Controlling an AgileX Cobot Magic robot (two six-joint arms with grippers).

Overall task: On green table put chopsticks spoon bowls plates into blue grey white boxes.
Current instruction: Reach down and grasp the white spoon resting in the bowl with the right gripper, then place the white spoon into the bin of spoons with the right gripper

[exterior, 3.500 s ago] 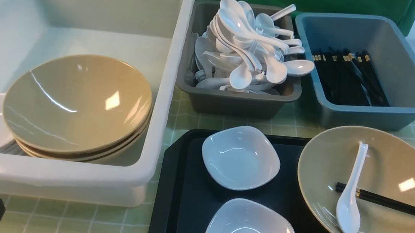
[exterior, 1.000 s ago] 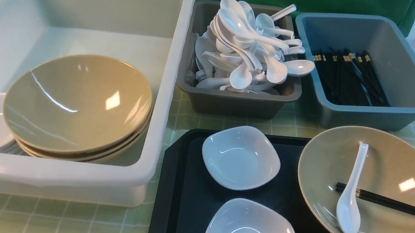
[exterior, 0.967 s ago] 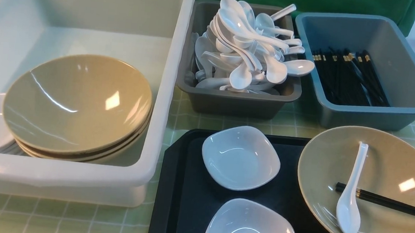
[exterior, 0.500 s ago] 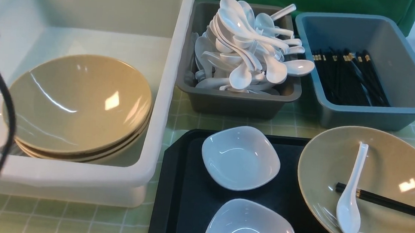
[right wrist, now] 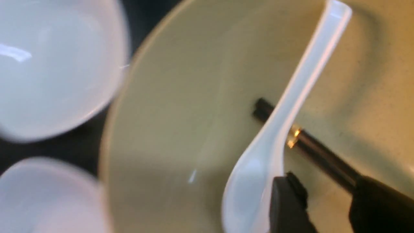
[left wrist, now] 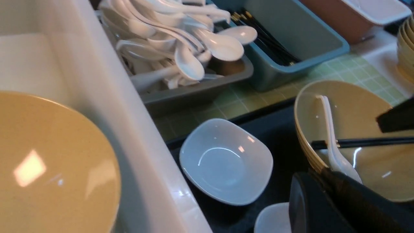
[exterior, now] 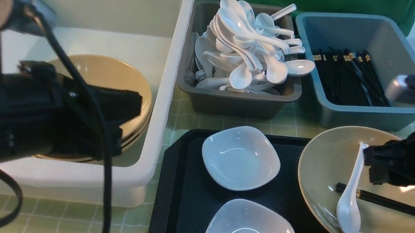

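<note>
Taking the far edge of the worktop point(exterior: 293, 128) as twelve o'clock, your right hand point(exterior: 370, 165) hung at three o'clock over the tan plate point(exterior: 319, 167). That plate sat on the right side of the black tray point(exterior: 182, 189). In the plate, the spoon point(exterior: 349, 204) lay with its handle toward twelve. It rested across the chopsticks point(exterior: 391, 203) near their gold-banded ends, and the chopsticks ran off toward four o'clock. The right hand's fingers point(right wrist: 288, 204) stood well apart. The wrist view showed one above the spoon's scoop and the other above the chopsticks, gripping neither.

Your left hand point(exterior: 126, 117) was closed. It hung at nine o'clock above the white box point(exterior: 173, 72), in front of the stack of plates point(exterior: 137, 84) inside it.

On the left side of the tray sat two white bowls, just beside each other: the far bowl point(exterior: 240, 157) and the near bowl point(exterior: 250, 229).

At twelve o'clock the grey box point(exterior: 231, 104) was heaped with white spoons point(exterior: 251, 41). At two o'clock the blue box point(exterior: 361, 115) held a bundle of black chopsticks point(exterior: 346, 78).
</note>
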